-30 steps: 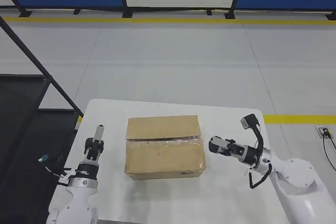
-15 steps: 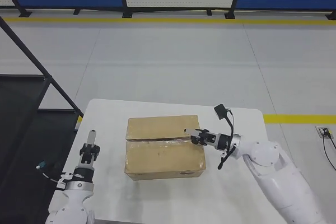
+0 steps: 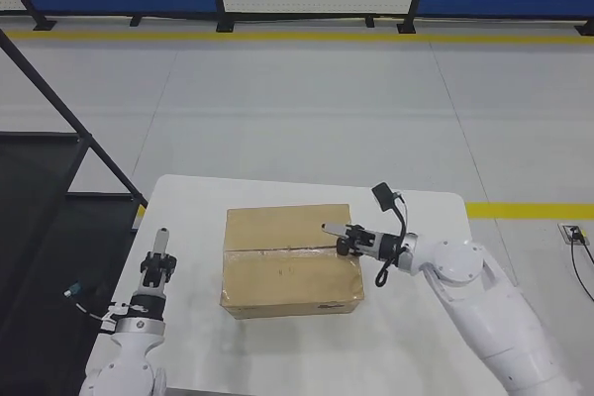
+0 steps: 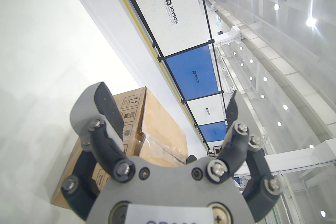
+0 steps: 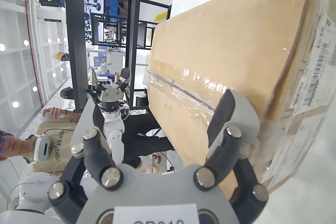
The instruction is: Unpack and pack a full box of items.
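A closed brown cardboard box [image 3: 290, 259] lies in the middle of the white table, its top flaps sealed with clear tape along the seam [image 5: 183, 93]. My right gripper [image 3: 339, 234] hovers open at the box's right end, just above the seam. In the right wrist view one of its fingers [image 5: 231, 114] hangs over the box top [image 5: 223, 46] and the other is off the box's near side. My left gripper [image 3: 160, 247] stands open near the table's left edge, pointing up and away, well apart from the box [image 4: 157, 130]. Nothing is between its fingertips [image 4: 170, 107].
The white table [image 3: 198, 218] has bare room on every side of the box. A white shipping label [image 5: 312, 83] is stuck on the box's right end. A black metal frame [image 3: 40, 198] stands off the table's left side.
My right gripper has swung in from the table's right side to the box's right end, over the taped seam. My left arm has shifted slightly down and left, then held still.
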